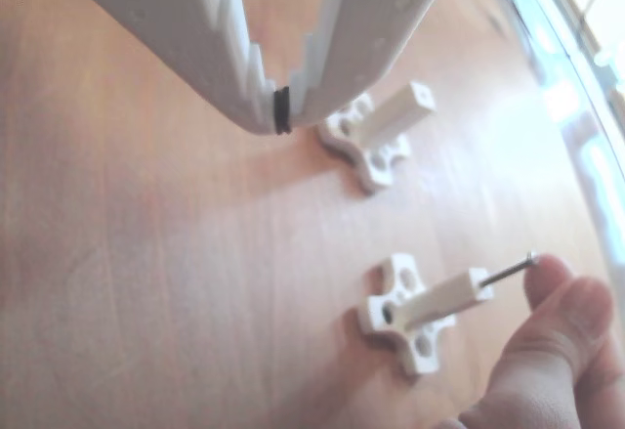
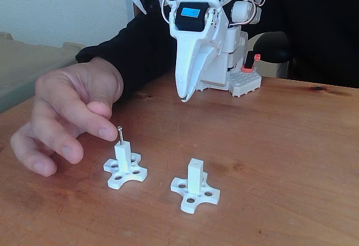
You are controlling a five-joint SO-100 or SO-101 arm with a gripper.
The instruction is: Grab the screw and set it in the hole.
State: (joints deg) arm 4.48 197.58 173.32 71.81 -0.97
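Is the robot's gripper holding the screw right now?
No: in the fixed view the gripper hangs shut and empty, while the screw stands in the left post beside a person's hand.

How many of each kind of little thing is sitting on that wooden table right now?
White posts with cross-shaped bases: 2 (one carrying the screw, one bare)
Screw: 1, standing in the hole of the left post in the fixed view
Total: 3

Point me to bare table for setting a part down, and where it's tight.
Free in the fixed view: the table right of the empty post, and the front edge. Some room between the two posts. Crowded: around the left post, where a hand touches the screw, and below the gripper.
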